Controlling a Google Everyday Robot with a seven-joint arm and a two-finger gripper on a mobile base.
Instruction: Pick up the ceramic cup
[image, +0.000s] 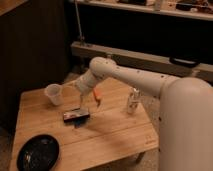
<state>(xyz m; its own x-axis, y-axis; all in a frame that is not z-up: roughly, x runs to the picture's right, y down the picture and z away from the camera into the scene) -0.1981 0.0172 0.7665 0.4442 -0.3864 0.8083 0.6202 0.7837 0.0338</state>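
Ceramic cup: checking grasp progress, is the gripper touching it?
Apart. The camera view shows bare table between the ceramic cup and the gripper, which hangs beside it over a dark flat object.

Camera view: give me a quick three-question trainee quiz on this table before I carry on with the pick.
1. True or false: the ceramic cup stands upright on the table, apart from the gripper.
2. What lies just below the gripper? A: the ceramic cup. B: the dark flat packet. C: only bare table.
3. Which thing stands on the table nearest the robot's white body?

Key: 1 true. 2 B; the gripper hangs over mid-table, not yet at the cup. 3 the clear glass container.
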